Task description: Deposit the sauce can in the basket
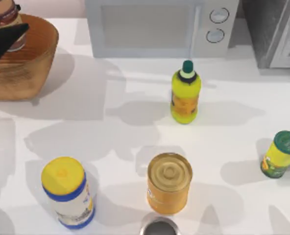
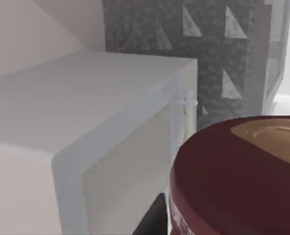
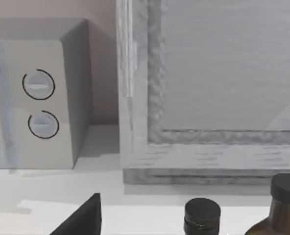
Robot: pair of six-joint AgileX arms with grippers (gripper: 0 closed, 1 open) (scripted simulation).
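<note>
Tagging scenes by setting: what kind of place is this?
Likely a simulated kitchen counter: a white microwave at the back, food containers like the yellow bottle and orange tin can, and a wicker basket.

My left claw (image 1: 5, 36), black and two-fingered, hangs at the top view's far left corner, closed around the small squat sauce can with the dark red lid (image 1: 4, 14), held above desk level.
</note>
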